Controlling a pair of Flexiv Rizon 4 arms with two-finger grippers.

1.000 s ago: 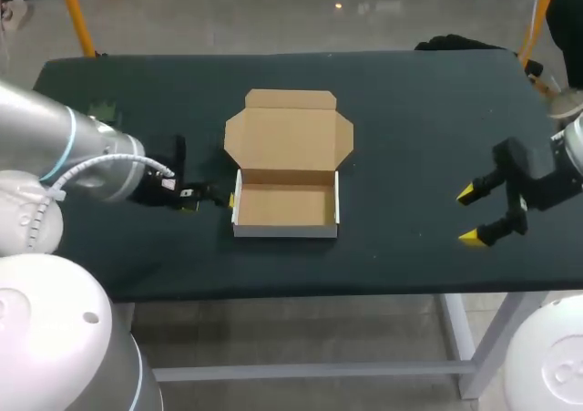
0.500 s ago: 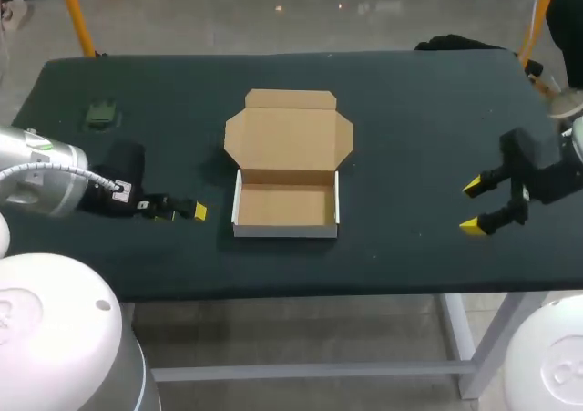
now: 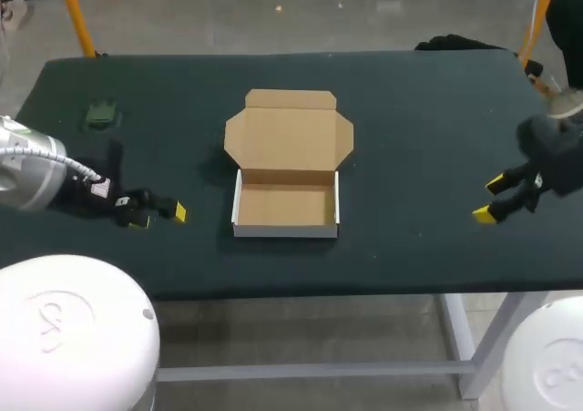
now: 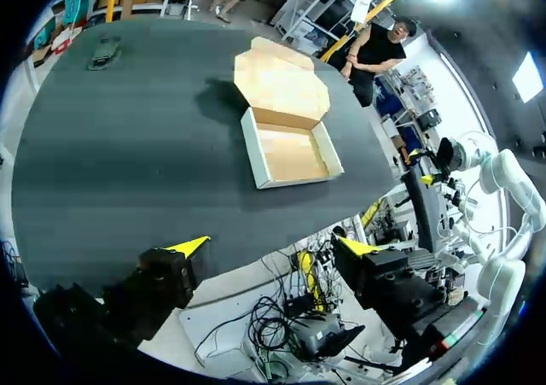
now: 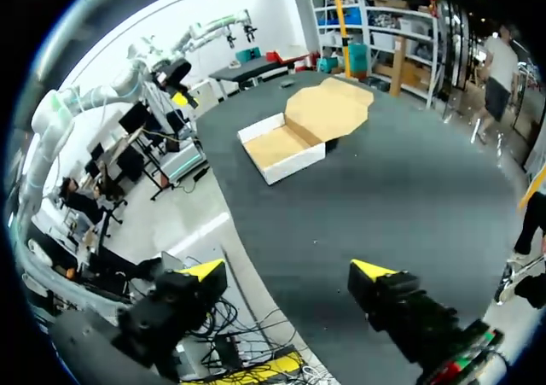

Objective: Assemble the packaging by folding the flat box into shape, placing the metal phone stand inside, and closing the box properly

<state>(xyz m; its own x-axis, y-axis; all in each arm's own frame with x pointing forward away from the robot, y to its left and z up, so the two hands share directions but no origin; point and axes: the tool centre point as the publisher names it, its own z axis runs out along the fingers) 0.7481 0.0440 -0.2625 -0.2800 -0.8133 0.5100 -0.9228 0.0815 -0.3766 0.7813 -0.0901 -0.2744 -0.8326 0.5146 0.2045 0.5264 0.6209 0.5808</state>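
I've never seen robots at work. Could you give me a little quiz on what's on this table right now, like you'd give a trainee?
1. True or false: the small dark green phone stand already lies inside the brown cardboard box with white outer walls.
2. Pick one. The box's lid is: A) shut over the tray; B) open, folded back behind the tray; C) held up by a claw.
3. Fill the gap: the yellow-tipped left claw and the yellow-tipped right claw are both open and hold ____.

Key: 1 false, as the stand sits on the black table near its far left corner and the tray is empty. 2 B. 3 nothing.
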